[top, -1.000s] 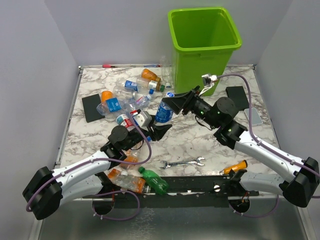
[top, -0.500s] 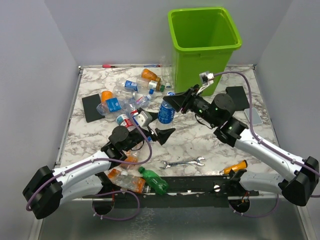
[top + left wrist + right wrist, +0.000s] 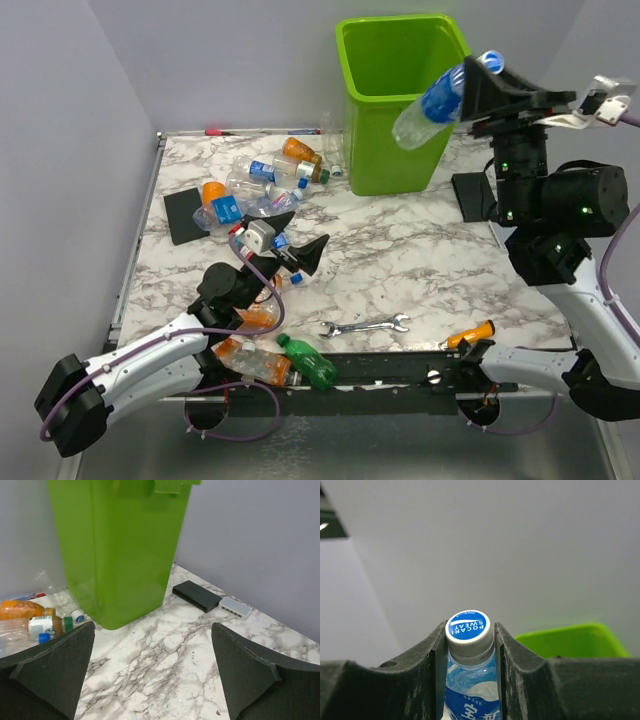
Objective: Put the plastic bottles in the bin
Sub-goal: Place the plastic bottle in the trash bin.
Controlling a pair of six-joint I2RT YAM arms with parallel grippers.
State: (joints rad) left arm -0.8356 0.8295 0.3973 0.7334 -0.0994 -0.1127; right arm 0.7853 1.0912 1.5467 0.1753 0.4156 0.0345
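My right gripper (image 3: 482,78) is raised high at the right and is shut on the neck of a clear bottle with a blue label (image 3: 432,98). The bottle hangs tilted in front of the right side of the lime-green bin (image 3: 385,150). In the right wrist view its blue cap and label (image 3: 468,690) sit between the jaws of my right gripper (image 3: 469,630), with the bin's rim (image 3: 570,640) behind. My left gripper (image 3: 300,258) stands open and holds nothing over the table's middle. The left wrist view shows that gripper (image 3: 152,630) facing the bin (image 3: 115,550). Several more bottles (image 3: 255,185) lie at the back left.
A green bottle (image 3: 308,362) and orange ones (image 3: 250,360) lie by the near edge. A silver wrench (image 3: 365,325) and an orange-handled screwdriver (image 3: 468,333) lie in front. Black pads (image 3: 185,215) (image 3: 475,195) rest at each side. A black box (image 3: 195,595) and a white one (image 3: 234,606) sit right of the bin.
My right arm has lifted the blue-label bottle from the table's middle up towards the bin. My left gripper has opened wide and drawn back to the left.
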